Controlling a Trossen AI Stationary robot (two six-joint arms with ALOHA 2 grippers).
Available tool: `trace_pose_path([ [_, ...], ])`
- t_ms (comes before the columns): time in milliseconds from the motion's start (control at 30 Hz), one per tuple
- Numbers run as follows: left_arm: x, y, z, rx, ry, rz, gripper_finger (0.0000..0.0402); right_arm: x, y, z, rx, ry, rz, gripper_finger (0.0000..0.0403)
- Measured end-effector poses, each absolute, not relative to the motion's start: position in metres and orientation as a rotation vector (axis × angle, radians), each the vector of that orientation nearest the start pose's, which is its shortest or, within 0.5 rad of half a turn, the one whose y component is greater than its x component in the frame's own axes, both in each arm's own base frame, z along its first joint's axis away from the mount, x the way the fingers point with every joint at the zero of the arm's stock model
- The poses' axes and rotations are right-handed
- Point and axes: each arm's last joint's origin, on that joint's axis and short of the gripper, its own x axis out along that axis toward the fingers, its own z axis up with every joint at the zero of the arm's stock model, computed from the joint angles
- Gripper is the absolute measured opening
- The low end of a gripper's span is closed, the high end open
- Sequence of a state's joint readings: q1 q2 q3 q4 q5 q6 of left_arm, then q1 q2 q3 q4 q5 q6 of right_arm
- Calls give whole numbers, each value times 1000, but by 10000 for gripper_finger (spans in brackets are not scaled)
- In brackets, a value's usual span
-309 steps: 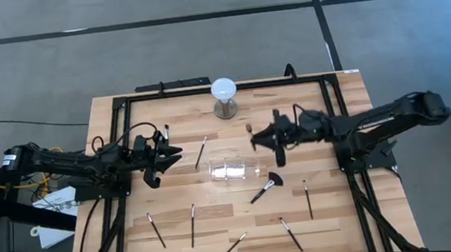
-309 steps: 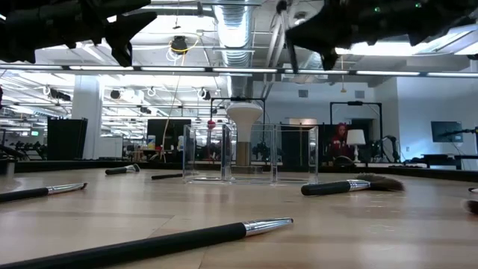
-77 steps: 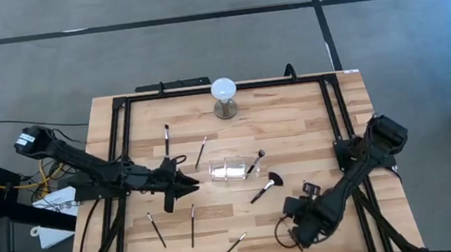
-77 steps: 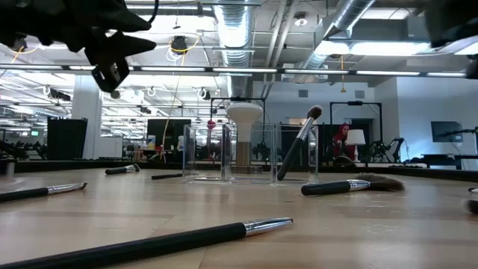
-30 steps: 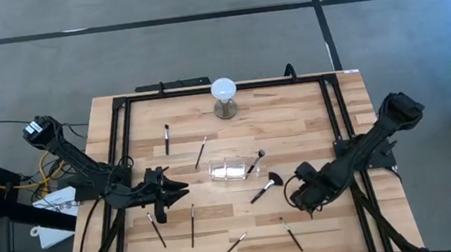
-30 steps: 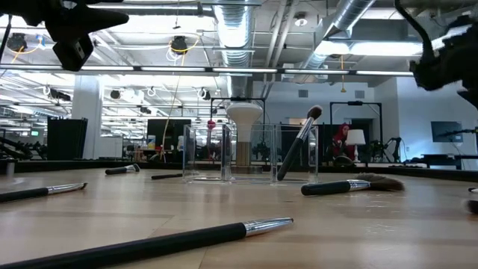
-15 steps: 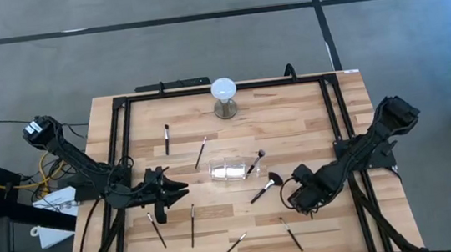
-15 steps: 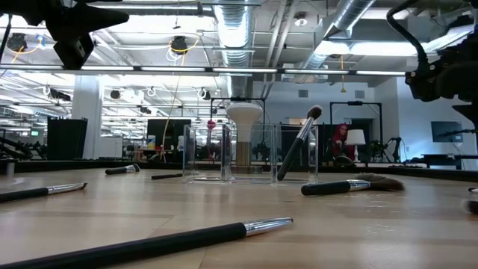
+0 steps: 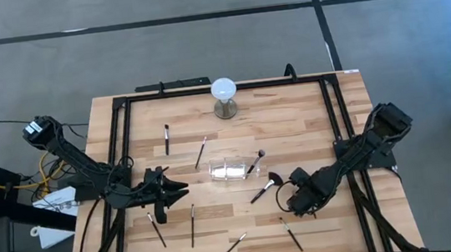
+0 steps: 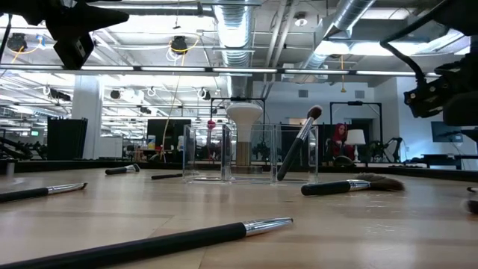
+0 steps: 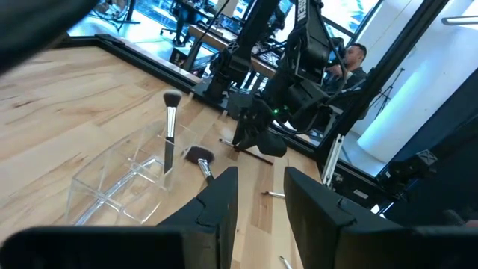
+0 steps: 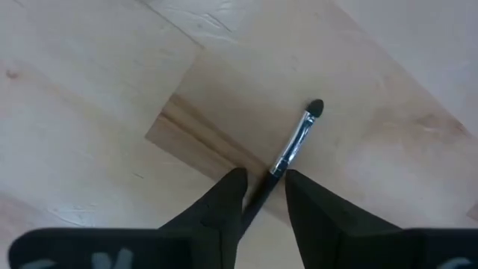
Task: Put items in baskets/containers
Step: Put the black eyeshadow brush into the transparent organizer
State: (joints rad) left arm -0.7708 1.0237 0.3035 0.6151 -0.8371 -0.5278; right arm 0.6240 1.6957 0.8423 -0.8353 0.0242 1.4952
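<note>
We are working brush by brush toward the clear holder (image 9: 232,171) at mid-table, where one brush (image 9: 255,161) is already leaning out of its right end. The fan brush (image 9: 265,186) is lying just right of the holder on the near side, and the rest are lying scattered around it: two (image 9: 166,138) on its far left, three more on its near left, one (image 9: 291,234) toward the near edge.

Our right gripper (image 12: 258,196) is hanging low over the table, near and right of the holder, its fingers (image 12: 224,202) a narrow way apart with a thin dark handle (image 12: 260,196) running between them; the brush's silver ferrule and small dark tip (image 12: 315,108) are pointing away over the wood. We cannot tell whether the fingers are pressing the handle yet. We judge this the pick-up step: next comes a firm pinch, a lift, then a carry to the holder and a tip-up drop.

Our left gripper (image 9: 171,194) is waiting left of the holder, fingers parted and empty.

We are reading no brand or lettering anywhere.
</note>
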Motion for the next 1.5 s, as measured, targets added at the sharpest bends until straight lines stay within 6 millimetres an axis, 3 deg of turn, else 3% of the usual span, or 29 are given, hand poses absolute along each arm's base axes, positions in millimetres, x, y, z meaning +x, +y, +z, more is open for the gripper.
trace_pose_path([
  [133,154,-119,203,-452,53,84,106,199,148,126,598,1482,-753,77],
  [333,154,-119,203,-452,53,84,106,197,154,126,590,1469,-718,14],
  [533,154,-119,203,-452,53,84,106,193,158,127,539,1448,-682,18],
  [667,153,-119,203,-452,53,84,106,191,166,140,533,1384,-591,5],
  [767,153,-119,204,-453,53,83,106,187,173,163,537,1227,-512,7],
  [967,154,-119,207,-437,28,76,106,166,181,189,507,956,-466,3],
  [1200,153,-120,222,-377,-78,26,106,154,188,203,333,504,-469,2],
  [1367,157,-121,225,-339,-121,-32,106,152,190,207,276,363,-477,3],
  [1500,175,-122,232,-267,-134,-76,106,151,193,211,211,250,-476,1],
])
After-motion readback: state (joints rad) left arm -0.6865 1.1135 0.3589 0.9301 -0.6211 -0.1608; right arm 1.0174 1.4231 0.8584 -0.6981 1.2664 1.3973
